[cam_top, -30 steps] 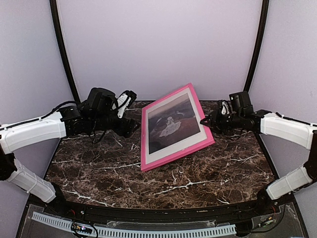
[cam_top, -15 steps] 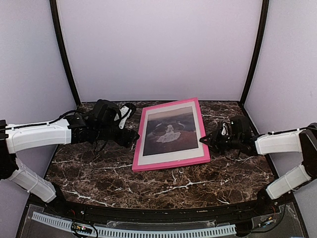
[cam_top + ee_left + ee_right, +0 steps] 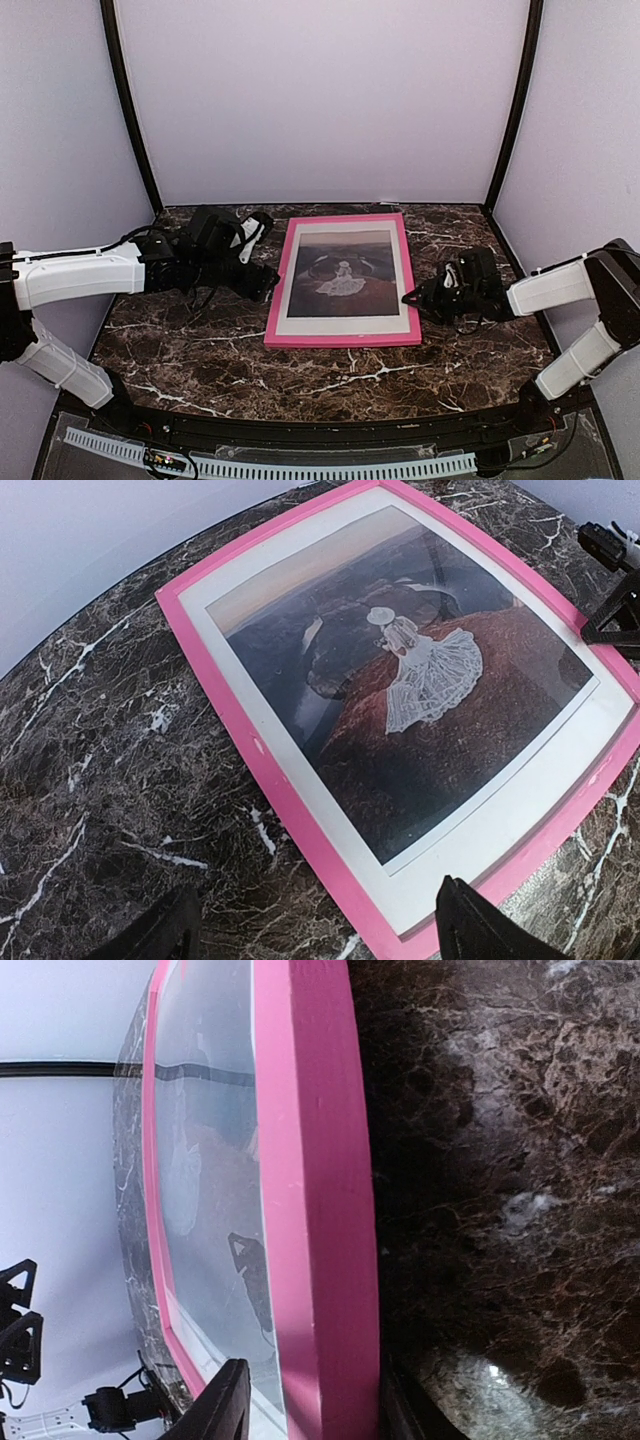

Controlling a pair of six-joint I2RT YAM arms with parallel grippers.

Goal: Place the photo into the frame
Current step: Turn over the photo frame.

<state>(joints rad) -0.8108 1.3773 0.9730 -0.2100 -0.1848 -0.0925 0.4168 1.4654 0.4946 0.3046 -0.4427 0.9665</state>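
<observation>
The pink frame (image 3: pixel 340 334) lies nearly flat on the marble table, face up. The photo (image 3: pixel 341 270), a white-dressed figure on dark red ground, sits inside it behind a white mat (image 3: pixel 300 318). My left gripper (image 3: pixel 268 282) is open and empty, raised beside the frame's left edge. In the left wrist view its fingers straddle the frame's near corner (image 3: pixel 300 820), with the photo (image 3: pixel 420 680) beyond. My right gripper (image 3: pixel 410 297) is at the frame's right edge. In the right wrist view its jaws straddle the pink moulding (image 3: pixel 310 1160), with a gap showing on the glass side.
The dark marble table (image 3: pixel 330 385) is ringed by pale walls with black corner poles. Its near edge carries a black rail. Marble (image 3: pixel 500 1160) also shows to the right of the frame.
The frame, held tilted up on its right side by my right gripper, has come down nearly flat onto the table and squared up. The left gripper has come down a little.
</observation>
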